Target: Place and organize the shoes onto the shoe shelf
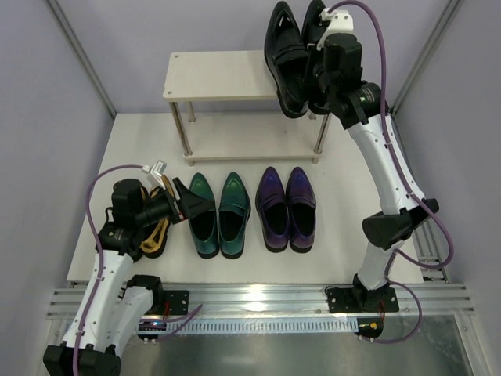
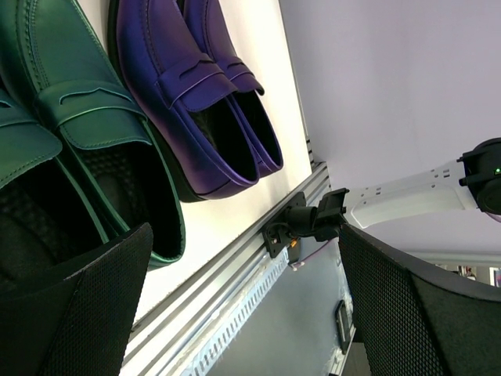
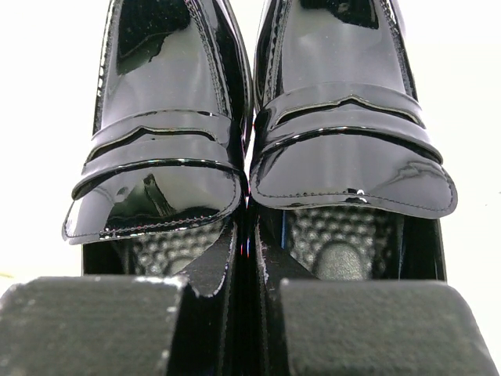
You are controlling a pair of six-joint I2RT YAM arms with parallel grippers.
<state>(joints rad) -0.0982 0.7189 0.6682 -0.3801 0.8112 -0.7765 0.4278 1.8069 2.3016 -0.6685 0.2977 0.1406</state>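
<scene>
Black pair [image 1: 286,59] above shelf [image 1: 219,78]; teal pair [image 1: 233,211] beside purple pair [image 1: 300,207].

**White table: one shelf, three pairs on the surface**

Table [image 1: 344,227] is white and matte. Shoe shelf [image 1: 227,78] stands at the far edge, its thin posts down on the tabletop. Nearer, three pairs lie in a row. Teal green loafers [image 1: 219,215] sit side by side, toes toward the shelf. Purple loafers [image 1: 287,207] lie just to their right, same heading, with a narrow gap between the pairs. Gold loafers [image 1: 154,235] are at the left end, largely covered from above, heading unclear. Aluminium rail [image 1: 258,298] runs along the near edge.
</scene>
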